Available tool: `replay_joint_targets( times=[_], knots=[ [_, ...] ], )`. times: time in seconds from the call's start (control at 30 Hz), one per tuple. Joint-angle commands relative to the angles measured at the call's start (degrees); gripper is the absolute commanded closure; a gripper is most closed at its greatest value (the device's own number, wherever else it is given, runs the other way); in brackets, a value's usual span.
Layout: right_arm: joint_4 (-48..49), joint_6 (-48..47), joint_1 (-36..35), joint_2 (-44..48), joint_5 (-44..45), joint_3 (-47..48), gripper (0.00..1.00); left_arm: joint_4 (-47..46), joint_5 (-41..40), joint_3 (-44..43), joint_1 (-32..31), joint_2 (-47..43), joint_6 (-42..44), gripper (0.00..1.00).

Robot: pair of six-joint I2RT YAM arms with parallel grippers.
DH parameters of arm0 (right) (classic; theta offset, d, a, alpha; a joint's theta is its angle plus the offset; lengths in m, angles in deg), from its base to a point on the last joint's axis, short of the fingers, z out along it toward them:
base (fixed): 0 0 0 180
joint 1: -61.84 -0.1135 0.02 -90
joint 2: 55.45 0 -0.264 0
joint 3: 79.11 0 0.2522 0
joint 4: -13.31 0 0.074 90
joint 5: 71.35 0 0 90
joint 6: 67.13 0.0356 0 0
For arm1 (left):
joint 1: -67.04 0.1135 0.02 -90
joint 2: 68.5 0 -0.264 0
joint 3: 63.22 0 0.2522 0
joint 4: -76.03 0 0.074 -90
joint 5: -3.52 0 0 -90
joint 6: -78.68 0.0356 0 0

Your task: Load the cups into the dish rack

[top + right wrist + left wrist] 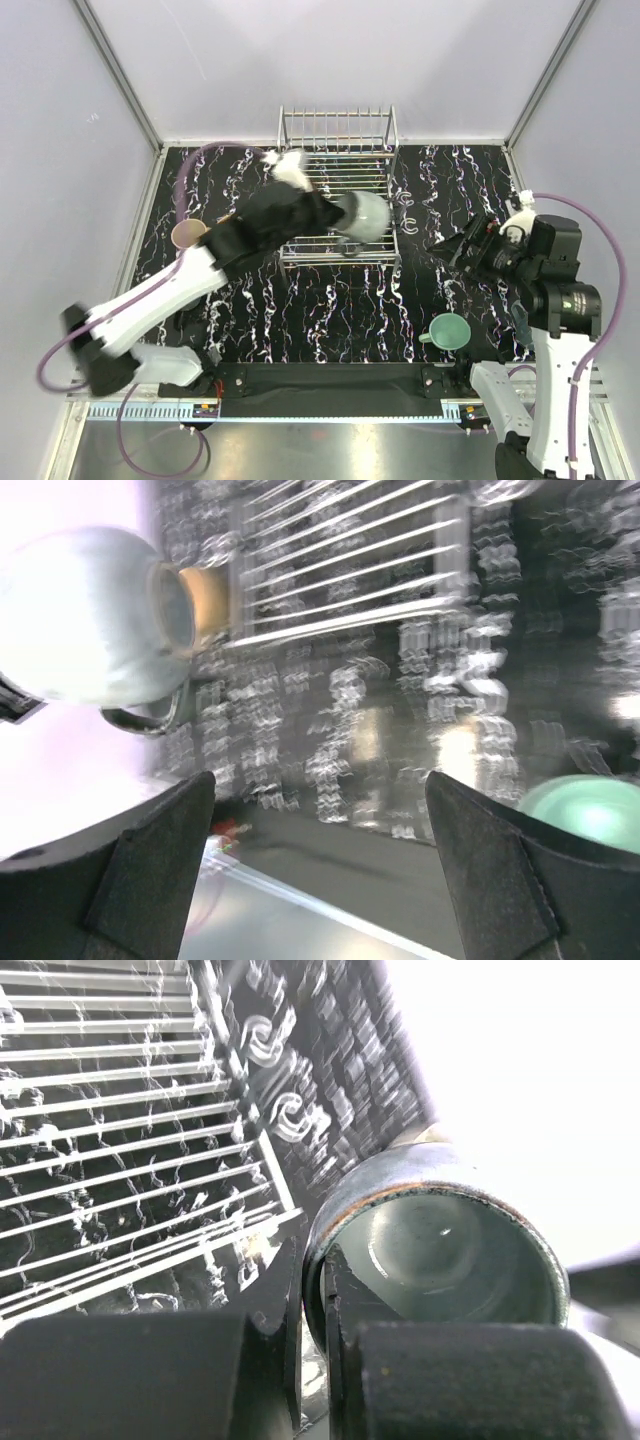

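Observation:
My left gripper (335, 213) is shut on the rim of a grey-green handled cup (364, 215), one finger inside and one outside, holding it tilted above the front right part of the silver wire dish rack (338, 160). In the left wrist view the gripper (312, 1272) pinches the cup (440, 1245) beside the rack's grid (130, 1160). A tan cup (187, 233) stands left of the rack. A teal cup (450, 330) stands at the front right. My right gripper (448, 247) is open and empty, right of the rack; its wrist view (318, 780) shows the held cup (90, 620), the tan cup (205, 600), the rack (350, 570) and the teal cup (590, 805).
The black marbled mat (330, 310) covers the table between white side walls. A metal strip (300, 405) runs along the near edge by the arm bases.

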Motion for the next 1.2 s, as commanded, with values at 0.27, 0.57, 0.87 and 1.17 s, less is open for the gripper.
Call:
replay_joint_targets(
  times=[0.27, 0.57, 0.87, 1.17],
  knots=[
    [40.34, 24.66, -13.54, 0.06, -20.29, -17.5, 0.04, -17.41, 0.99, 21.09, 7.58, -29.46, -12.12, 1.0],
    [57.71, 29.21, -32.19, -5.75, -8.4, -23.99, 0.05, -22.32, -2.08, 28.82, 8.19, -35.7, -17.57, 1.0],
    [81.64, 33.36, -44.66, -9.78, -0.95, -31.56, 0.09, -29.62, -4.46, 39.89, 8.28, -41.07, -31.18, 1.0],
    [90.17, 32.48, -52.67, -19.37, 4.33, -29.89, 0.25, -33.75, -3.06, 44.03, 8.28, -42.12, -38.75, 1.0]
  ],
)
